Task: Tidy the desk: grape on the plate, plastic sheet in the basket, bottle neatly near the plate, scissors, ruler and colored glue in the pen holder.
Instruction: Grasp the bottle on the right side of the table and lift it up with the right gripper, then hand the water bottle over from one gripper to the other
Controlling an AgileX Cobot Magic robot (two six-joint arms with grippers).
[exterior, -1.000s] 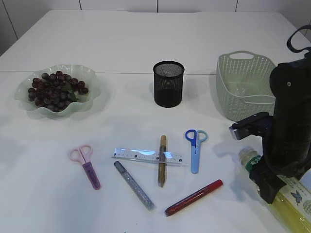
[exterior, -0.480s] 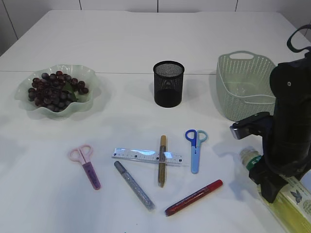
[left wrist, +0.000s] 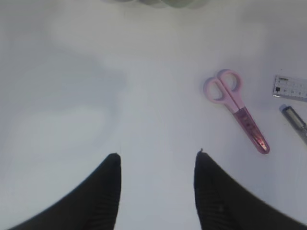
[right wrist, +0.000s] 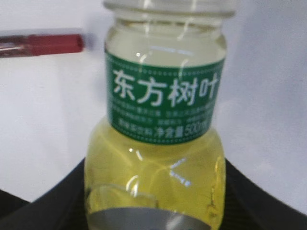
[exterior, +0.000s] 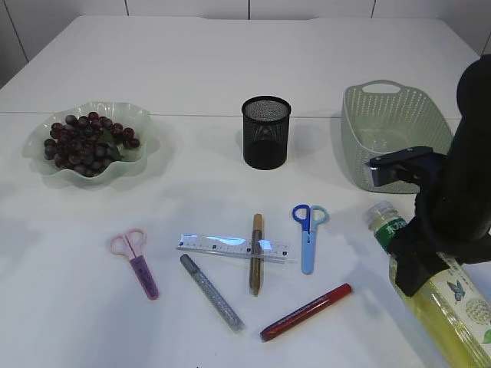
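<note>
A: Exterior view: where's your bottle (exterior: 433, 295)?
B: Lower right, lying slantwise, cap toward the basket (exterior: 393, 136); the plate (exterior: 42, 161) sits far left.

A: Left wrist view?
B: Your left end effector (left wrist: 156, 160) hangs released over bare counter (left wrist: 72, 96).

A: Right wrist view?
B: Your right end effector (right wrist: 156, 211) straddles the bottle, grasping it.

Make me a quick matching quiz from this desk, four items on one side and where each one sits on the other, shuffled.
Items:
1. grapes
2. bottle
3. pink scissors
4. gold glue pen

Places:
A. lying across the ruler
B. on the green plate
C. between the right gripper's fingers
D. left of the ruler, alone

Pairs: 1-B, 2-C, 3-D, 4-A
</note>
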